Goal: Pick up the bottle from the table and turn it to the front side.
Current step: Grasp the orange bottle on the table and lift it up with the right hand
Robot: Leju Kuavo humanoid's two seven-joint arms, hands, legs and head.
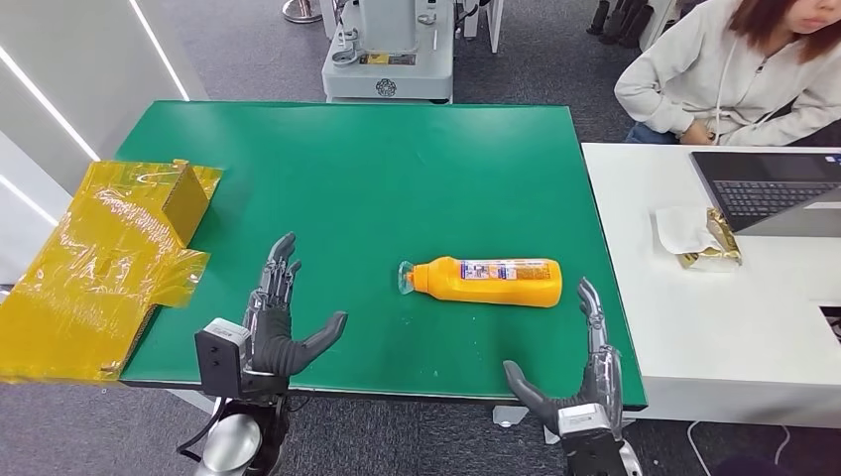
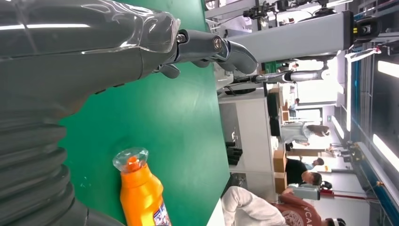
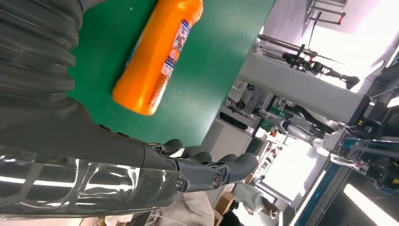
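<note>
Bottle (image 1: 491,282) lies flat on the table (image 1: 377,169), both robot hands spread empty beside it; smooth, round, it may roll from a grab.

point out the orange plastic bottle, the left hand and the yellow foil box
orange plastic bottle (image 1: 496,282), head view, middle of its body
left hand (image 1: 281,322), head view, palm
yellow foil box (image 1: 99,263), head view, flattened top sheet

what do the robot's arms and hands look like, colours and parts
Both hands, left hand and right hand, have dark grey to black jointed fingers and a thick grey thumb. A grey ribbed cover sits behind each hand, with a clear glossy film over the back. The left wrist carries a small black box, and the forearm below it is silver.
</note>
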